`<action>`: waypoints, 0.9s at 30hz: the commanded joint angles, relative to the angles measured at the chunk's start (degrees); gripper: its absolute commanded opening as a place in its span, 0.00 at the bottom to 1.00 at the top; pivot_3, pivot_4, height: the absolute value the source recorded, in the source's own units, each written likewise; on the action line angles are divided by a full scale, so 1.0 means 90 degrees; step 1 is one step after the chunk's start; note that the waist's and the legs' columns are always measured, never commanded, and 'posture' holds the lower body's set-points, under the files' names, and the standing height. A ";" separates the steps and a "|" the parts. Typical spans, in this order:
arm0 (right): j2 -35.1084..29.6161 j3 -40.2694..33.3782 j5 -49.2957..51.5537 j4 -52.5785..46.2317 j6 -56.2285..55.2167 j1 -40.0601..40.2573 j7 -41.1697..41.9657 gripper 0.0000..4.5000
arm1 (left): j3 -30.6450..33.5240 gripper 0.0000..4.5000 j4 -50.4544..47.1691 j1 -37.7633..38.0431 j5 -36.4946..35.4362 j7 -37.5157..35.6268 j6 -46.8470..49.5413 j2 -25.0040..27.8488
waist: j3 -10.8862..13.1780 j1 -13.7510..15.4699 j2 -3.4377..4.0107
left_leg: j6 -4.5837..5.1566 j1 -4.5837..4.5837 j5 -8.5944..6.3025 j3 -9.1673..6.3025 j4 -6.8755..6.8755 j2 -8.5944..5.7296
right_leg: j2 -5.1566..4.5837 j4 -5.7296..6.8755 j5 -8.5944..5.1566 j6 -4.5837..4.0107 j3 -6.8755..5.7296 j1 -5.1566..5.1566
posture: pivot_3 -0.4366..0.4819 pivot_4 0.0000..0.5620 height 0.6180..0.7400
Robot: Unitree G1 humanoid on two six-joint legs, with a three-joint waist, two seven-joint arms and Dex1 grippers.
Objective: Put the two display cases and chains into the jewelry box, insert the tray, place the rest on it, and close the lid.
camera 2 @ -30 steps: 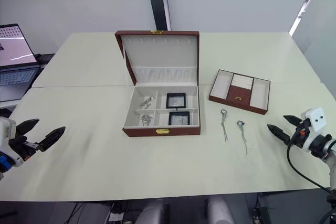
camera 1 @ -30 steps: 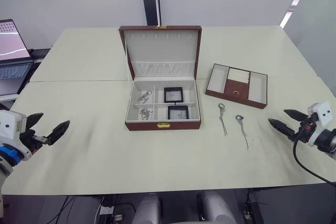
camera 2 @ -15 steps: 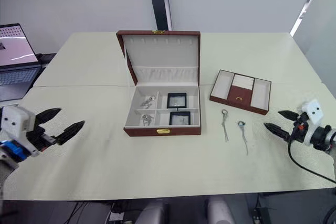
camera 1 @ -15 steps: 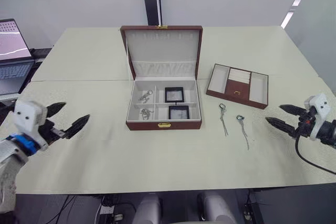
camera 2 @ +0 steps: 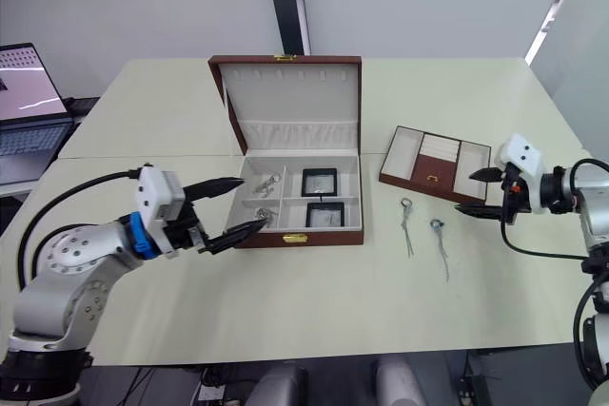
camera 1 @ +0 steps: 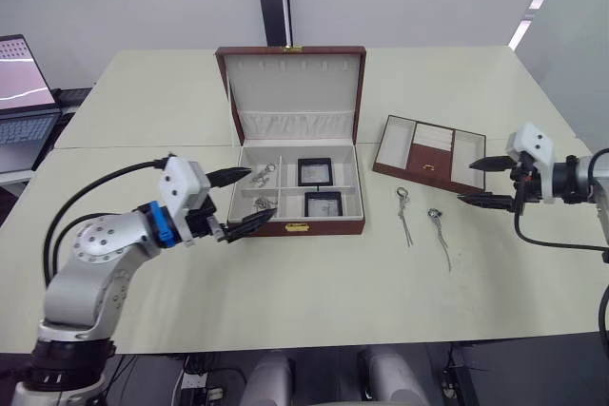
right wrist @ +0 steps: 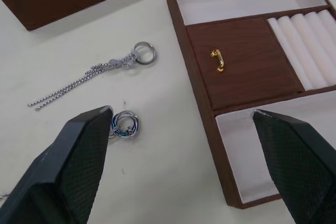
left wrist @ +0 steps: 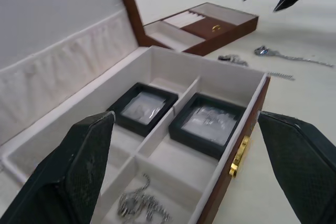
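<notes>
Jewelry box (camera 1: 296,193) sits mid-surface, lid (camera 1: 292,94) up; both display cases (camera 1: 315,171) in its right compartments, chains (camera 1: 262,176) in the left ones. Tray (camera 1: 429,155) lies right of box; two more chains (camera 1: 404,214) loose on the surface btwn them. My right claw (camera 1: 481,183) hangs open just beside tray's near edge; left claw (camera 1: 236,201) open at box's front-left corner. Risks, imo: tray tilts w/ a one-end grip and jams on box wall; left claw nudges box; loose chains get dragged.

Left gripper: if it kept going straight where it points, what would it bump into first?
Probably the jewelry box. The left gripper, open, aims at its near-left corner, fingertips about over the front wall; depth is hard to judge.
</notes>
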 commanded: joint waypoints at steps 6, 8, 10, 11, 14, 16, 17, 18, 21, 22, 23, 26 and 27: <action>0.0484 0.0482 -0.0913 0.2092 -0.1186 -0.1096 -0.0067 1.00 | -0.0629 1.00 -0.0137 -0.0445 0.0130 -0.0195 -0.0291 -0.0385 | 0.0001 -0.0010 0.0000 | 0.0000 0.0001 0.0000 0.0003 0.0001 -0.0001 | 0.0000 0.0001 0.0001 -0.0001 0.0002 -0.0001 | 0.48 0.27 1.00; 0.0619 0.0528 -0.1084 0.2546 -0.1403 -0.1316 -0.0221 1.00 | -0.0724 1.00 -0.0099 -0.0517 0.0184 -0.0198 -0.0372 -0.0506 | 0.0000 -0.0012 0.0000 | -0.0001 0.0000 0.0001 0.0003 0.0002 -0.0002 | 0.0000 0.0002 0.0001 -0.0001 0.0003 -0.0001 | 0.48 0.27 1.00; 0.0711 0.0561 -0.1222 0.2876 -0.1563 -0.1476 -0.0300 1.00 | -0.0770 1.00 -0.0067 -0.0553 0.0231 -0.0217 -0.0435 -0.0587 | 0.0000 -0.0011 0.0000 | -0.0001 0.0001 0.0001 0.0005 0.0003 -0.0002 | -0.0001 0.0004 0.0001 -0.0001 0.0006 -0.0002 | 0.48 0.27 1.00; 0.0751 0.0596 -0.1311 0.3011 -0.1645 -0.1534 -0.0360 1.00 | -0.0786 1.00 -0.0061 -0.0561 0.0239 -0.0230 -0.0467 -0.0621 | 0.0000 -0.0016 0.0000 | -0.0001 0.0000 0.0001 0.0004 0.0003 -0.0001 | -0.0001 0.0004 0.0001 -0.0001 0.0005 -0.0002 | 0.48 0.27 1.00; 0.0866 0.0633 -0.1504 0.3352 -0.1835 -0.1665 -0.0525 1.00 | -0.0832 1.00 -0.0035 -0.0560 0.0288 -0.0290 -0.0545 -0.0663 | 0.0000 -0.0013 0.0000 | -0.0002 0.0001 0.0001 0.0004 0.0002 -0.0001 | 0.0000 0.0003 0.0001 -0.0001 0.0005 -0.0003 | 0.48 0.27 1.00; 0.0902 0.0628 -0.1591 0.3501 -0.1923 -0.1730 -0.0618 0.92 | -0.0848 1.00 -0.0012 -0.0556 0.0311 -0.0304 -0.0576 -0.0676 | 0.0000 -0.0013 0.0000 | -0.0002 0.0000 0.0001 0.0006 0.0002 -0.0002 | -0.0001 0.0003 0.0001 -0.0001 0.0006 -0.0003 | 0.48 0.27 1.00; 0.0915 0.0622 -0.1626 0.3556 -0.1958 -0.1757 -0.0643 0.87 | -0.0855 1.00 -0.0001 -0.0556 0.0320 -0.0308 -0.0588 -0.0681 | 0.0000 -0.0013 0.0001 | -0.0002 0.0000 0.0001 0.0006 0.0002 -0.0001 | -0.0001 0.0003 0.0001 -0.0001 0.0007 -0.0003 | 0.48 0.27 1.00; 0.0927 0.0607 -0.1654 0.3605 -0.1984 -0.1779 -0.0666 0.80 | -0.0870 1.00 0.0002 -0.0559 0.0334 -0.0304 -0.0600 -0.0697 | 0.0000 -0.0012 0.0000 | -0.0001 0.0000 0.0001 0.0006 0.0003 -0.0001 | -0.0001 0.0004 0.0001 -0.0001 0.0006 -0.0003 | 0.48 0.27 1.00; 0.0958 0.0571 -0.1696 0.3696 -0.2032 -0.1823 -0.0705 0.57 | -0.0893 1.00 0.0005 -0.0591 0.0363 -0.0292 -0.0609 -0.0751 | 0.0000 -0.0018 0.0001 | -0.0001 0.0001 0.0001 0.0006 0.0003 -0.0001 | -0.0001 0.0005 0.0001 -0.0001 0.0007 -0.0002 | 0.48 0.27 1.00; 0.0964 0.0563 -0.1700 0.3711 -0.2044 -0.1831 -0.0705 0.49 | -0.0894 1.00 0.0013 -0.0604 0.0383 -0.0289 -0.0620 -0.0767 | 0.0000 -0.0020 0.0001 | -0.0001 0.0001 0.0001 0.0006 0.0003 -0.0002 | -0.0001 0.0005 0.0001 -0.0001 0.0007 -0.0002 | 0.48 0.27 1.00; 0.0967 0.0556 -0.1702 0.3725 -0.2056 -0.1836 -0.0705 0.44 | -0.0894 1.00 0.0022 -0.0613 0.0397 -0.0293 -0.0628 -0.0779 | 0.0000 -0.0020 0.0000 | -0.0002 0.0001 0.0001 0.0005 0.0003 -0.0002 | -0.0001 0.0006 0.0001 -0.0001 0.0006 -0.0002 | 0.48 0.27 1.00; 0.0975 0.0538 -0.1705 0.3755 -0.2079 -0.1856 -0.0736 0.26 | -0.0893 1.00 0.0044 -0.0630 0.0421 -0.0313 -0.0647 -0.0798 | 0.0000 -0.0020 0.0001 | -0.0001 0.0001 0.0001 0.0005 0.0003 -0.0001 | 0.0000 0.0006 0.0001 -0.0001 0.0006 -0.0002 | 0.48 0.27 1.00; 0.0975 0.0531 -0.1705 0.3764 -0.2086 -0.1861 -0.0747 0.20 | -0.0892 1.00 0.0055 -0.0637 0.0432 -0.0324 -0.0666 -0.0807 | 0.0000 -0.0020 0.0001 | -0.0001 0.0001 0.0001 0.0006 0.0003 -0.0002 | -0.0001 0.0006 0.0001 -0.0001 0.0006 -0.0002 | 0.48 0.27 1.00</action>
